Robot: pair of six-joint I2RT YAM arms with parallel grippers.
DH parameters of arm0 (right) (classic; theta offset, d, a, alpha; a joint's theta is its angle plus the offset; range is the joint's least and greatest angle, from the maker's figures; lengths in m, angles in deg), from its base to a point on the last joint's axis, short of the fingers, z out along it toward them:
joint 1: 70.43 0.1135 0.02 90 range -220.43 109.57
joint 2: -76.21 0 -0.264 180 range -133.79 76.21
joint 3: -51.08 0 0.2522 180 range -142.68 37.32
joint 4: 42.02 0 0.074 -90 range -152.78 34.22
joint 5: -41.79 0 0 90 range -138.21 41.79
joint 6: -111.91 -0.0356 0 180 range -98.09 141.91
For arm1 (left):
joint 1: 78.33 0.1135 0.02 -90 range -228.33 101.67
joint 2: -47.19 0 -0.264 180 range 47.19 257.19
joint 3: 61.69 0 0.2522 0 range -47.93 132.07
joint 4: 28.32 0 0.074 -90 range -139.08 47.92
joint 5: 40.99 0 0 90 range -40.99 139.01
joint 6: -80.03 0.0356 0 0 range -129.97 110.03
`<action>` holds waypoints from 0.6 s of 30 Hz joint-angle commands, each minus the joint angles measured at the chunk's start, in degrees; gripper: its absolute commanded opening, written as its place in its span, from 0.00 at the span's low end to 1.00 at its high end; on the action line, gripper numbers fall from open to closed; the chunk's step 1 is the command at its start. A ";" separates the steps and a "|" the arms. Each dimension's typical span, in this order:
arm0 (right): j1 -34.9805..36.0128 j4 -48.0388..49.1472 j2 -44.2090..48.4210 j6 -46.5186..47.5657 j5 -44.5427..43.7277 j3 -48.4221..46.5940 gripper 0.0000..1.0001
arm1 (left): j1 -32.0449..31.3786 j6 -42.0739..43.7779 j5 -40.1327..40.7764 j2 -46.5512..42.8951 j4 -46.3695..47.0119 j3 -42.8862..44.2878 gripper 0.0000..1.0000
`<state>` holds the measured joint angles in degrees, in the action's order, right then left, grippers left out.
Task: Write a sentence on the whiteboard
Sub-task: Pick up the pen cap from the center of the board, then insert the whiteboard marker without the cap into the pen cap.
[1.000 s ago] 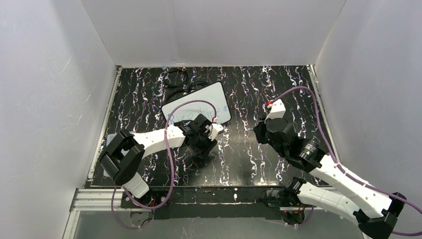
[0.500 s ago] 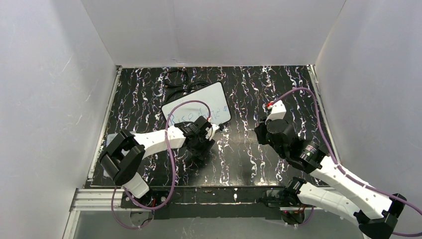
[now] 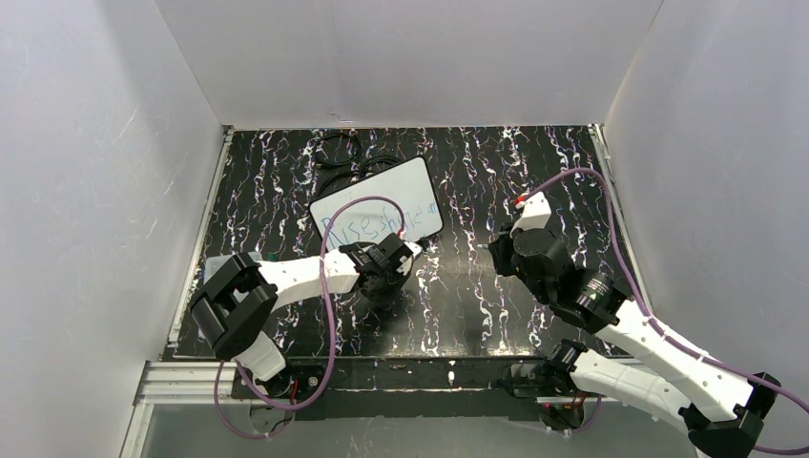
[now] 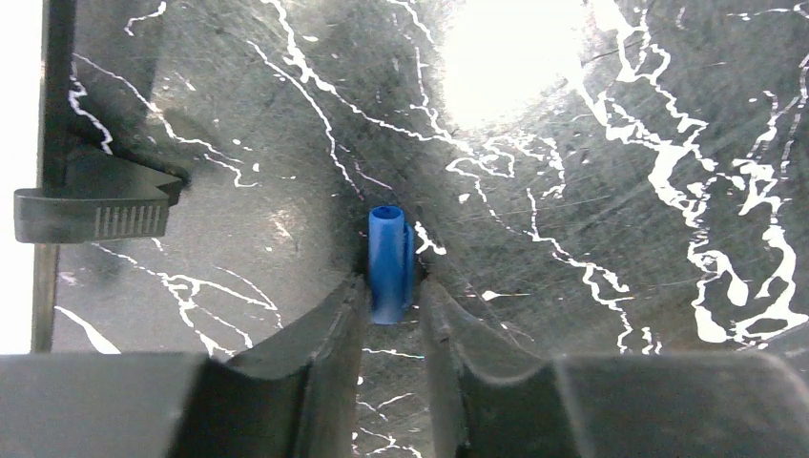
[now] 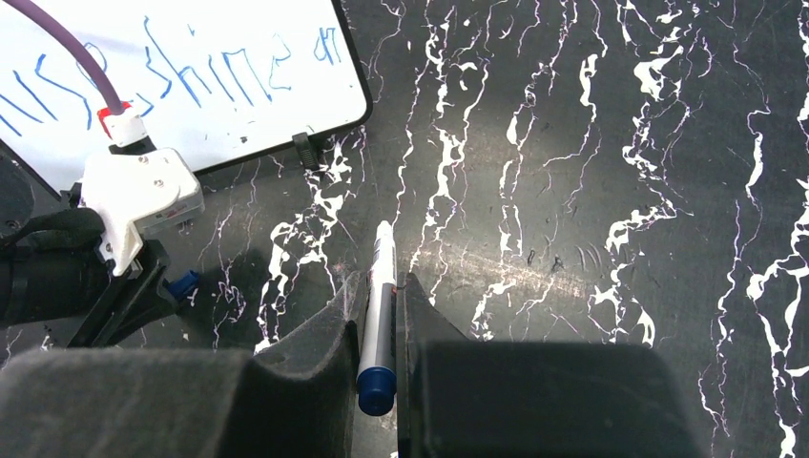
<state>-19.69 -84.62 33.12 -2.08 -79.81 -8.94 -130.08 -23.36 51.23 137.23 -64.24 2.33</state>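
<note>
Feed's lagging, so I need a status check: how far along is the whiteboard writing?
Done: the sentence, blue lettering reading roughly "Rise shine", crosses the whiteboard. In hand: the right gripper is shut on the marker; the left gripper straddles a blue cap on the table, grip unclear. Left: probably capping the marker.

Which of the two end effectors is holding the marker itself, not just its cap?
The right end effector: a white marker with a blue end is clamped in it. The left end effector has only a short blue cap between its fingers.
</note>
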 commanded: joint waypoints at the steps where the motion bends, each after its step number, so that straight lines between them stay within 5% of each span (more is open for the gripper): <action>1: -0.11 2.64 0.78 -0.17 -1.23 0.02 0.01 | -0.47 -2.23 2.48 0.07 -2.81 -1.68 0.18; 5: -0.13 2.82 0.07 -0.38 2.11 -0.06 0.01 | -0.72 -2.62 1.51 -1.54 -1.65 -3.26 0.00; 14: -1.84 11.01 -4.83 -3.54 23.53 1.93 0.01 | -1.41 2.46 -4.86 -27.49 17.99 -15.14 0.00; 18: -9.46 18.32 -5.54 -7.19 43.21 4.46 0.01 | -2.09 5.88 -11.93 -33.40 19.06 -15.36 0.00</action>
<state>-23.29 -76.43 27.63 -4.98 -56.16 -6.34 -131.41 -21.81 47.10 107.81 -50.20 -12.80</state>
